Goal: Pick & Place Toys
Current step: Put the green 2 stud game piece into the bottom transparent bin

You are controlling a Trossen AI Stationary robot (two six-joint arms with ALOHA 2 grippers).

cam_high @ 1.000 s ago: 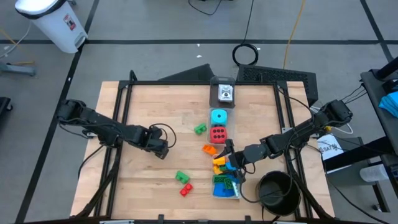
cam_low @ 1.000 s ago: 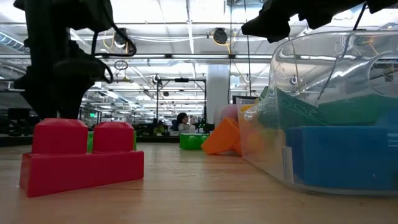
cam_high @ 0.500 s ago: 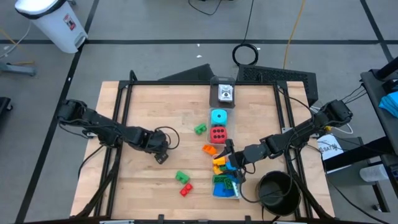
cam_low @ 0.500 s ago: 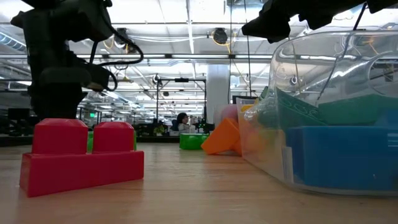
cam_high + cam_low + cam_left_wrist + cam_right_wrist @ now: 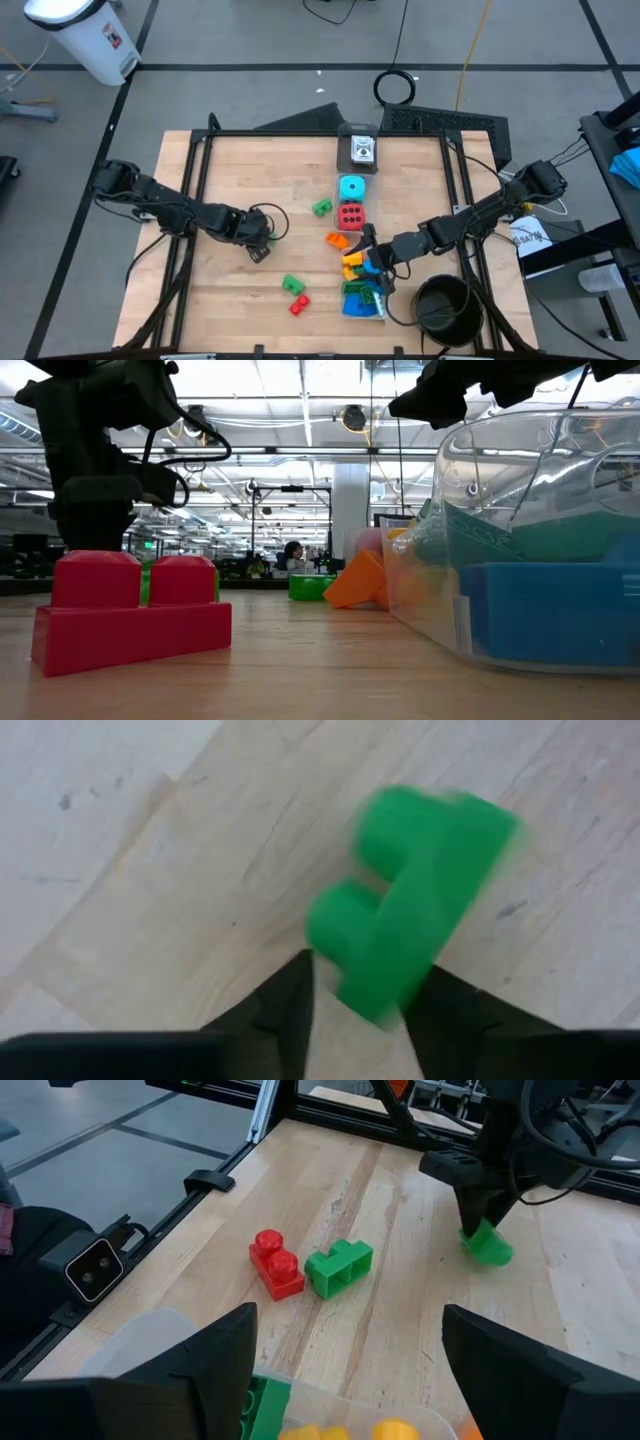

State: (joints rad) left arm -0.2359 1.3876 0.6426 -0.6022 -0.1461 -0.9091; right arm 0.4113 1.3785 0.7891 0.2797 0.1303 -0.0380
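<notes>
Toys lie mostly toward three o'clock of the wooden table (image 5: 240, 170); your left gripper (image 5: 355, 1020) sits at about eight o'clock, its fingers (image 5: 285, 1010) narrowed around a small green plastic building brick (image 5: 410, 900) resting on the wood. You can see a red two-stud brick (image 5: 277, 1263) touching another green brick (image 5: 338, 1267) near six o'clock. Your right gripper (image 5: 345, 1355) hangs with fingers spread wide and nothing between them, over the clear plastic box (image 5: 365, 300) of coloured bricks at five o'clock. A cyan die (image 5: 351, 187) and red die (image 5: 350, 214) sit near the centre.
</notes>
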